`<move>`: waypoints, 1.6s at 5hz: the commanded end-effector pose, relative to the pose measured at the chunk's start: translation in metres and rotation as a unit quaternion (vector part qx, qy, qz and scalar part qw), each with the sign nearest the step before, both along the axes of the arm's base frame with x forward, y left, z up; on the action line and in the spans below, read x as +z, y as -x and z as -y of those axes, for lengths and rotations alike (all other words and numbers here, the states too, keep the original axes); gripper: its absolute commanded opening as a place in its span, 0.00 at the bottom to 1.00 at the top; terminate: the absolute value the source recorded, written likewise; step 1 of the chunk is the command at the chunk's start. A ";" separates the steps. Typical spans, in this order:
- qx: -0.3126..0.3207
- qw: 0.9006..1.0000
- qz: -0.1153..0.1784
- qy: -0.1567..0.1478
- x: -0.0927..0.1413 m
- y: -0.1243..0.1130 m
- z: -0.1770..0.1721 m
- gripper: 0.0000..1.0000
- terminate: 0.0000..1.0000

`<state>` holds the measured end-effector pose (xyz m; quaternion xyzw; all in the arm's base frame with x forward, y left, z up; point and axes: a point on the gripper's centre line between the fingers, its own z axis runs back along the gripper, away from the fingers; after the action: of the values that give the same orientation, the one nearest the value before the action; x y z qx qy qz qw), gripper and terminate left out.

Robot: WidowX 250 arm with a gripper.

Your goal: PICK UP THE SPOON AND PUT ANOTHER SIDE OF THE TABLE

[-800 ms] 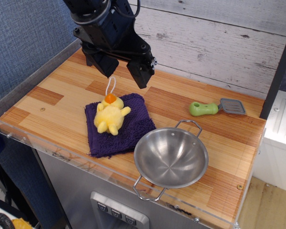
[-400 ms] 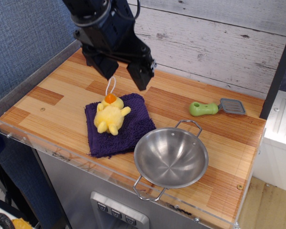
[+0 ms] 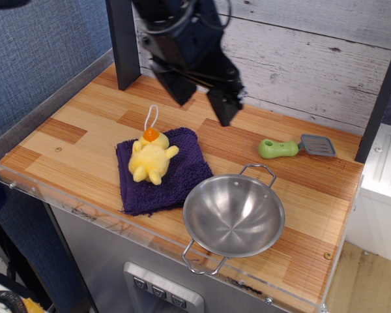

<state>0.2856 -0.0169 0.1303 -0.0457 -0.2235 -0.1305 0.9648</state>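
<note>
The spoon (image 3: pixel 293 147) lies flat at the back right of the table (image 3: pixel 72 140). Its light-green handle points left and its slotted grey head points right. My black gripper (image 3: pixel 205 107) hangs above the back middle of the table, to the left of the spoon and well apart from it. Its two fingers (image 3: pixel 225 104) are spread wide and hold nothing.
A yellow plush duck (image 3: pixel 150 158) lies on a purple cloth (image 3: pixel 163 173) left of centre. A steel two-handled bowl (image 3: pixel 233 215) stands near the front edge, just in front of the spoon. A white plank wall (image 3: pixel 313 59) runs along the back, and a clear acrylic rim (image 3: pixel 85 210) edges the table.
My gripper has moved right, from above the duck and cloth toward the spoon's side. It stays open. The spoon, bowl, duck and cloth have not moved.
</note>
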 end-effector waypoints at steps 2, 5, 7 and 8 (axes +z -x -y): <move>-0.139 0.989 0.022 -0.042 -0.016 -0.041 0.033 1.00 0.00; -0.127 0.991 -0.001 -0.035 -0.063 -0.091 0.043 1.00 0.00; -0.148 0.988 -0.021 -0.048 -0.089 -0.103 0.067 1.00 0.00; -0.178 0.982 -0.034 -0.054 -0.099 -0.096 0.074 1.00 0.00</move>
<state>0.3810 -0.0877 0.0214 -0.0394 -0.1575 -0.3045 0.9386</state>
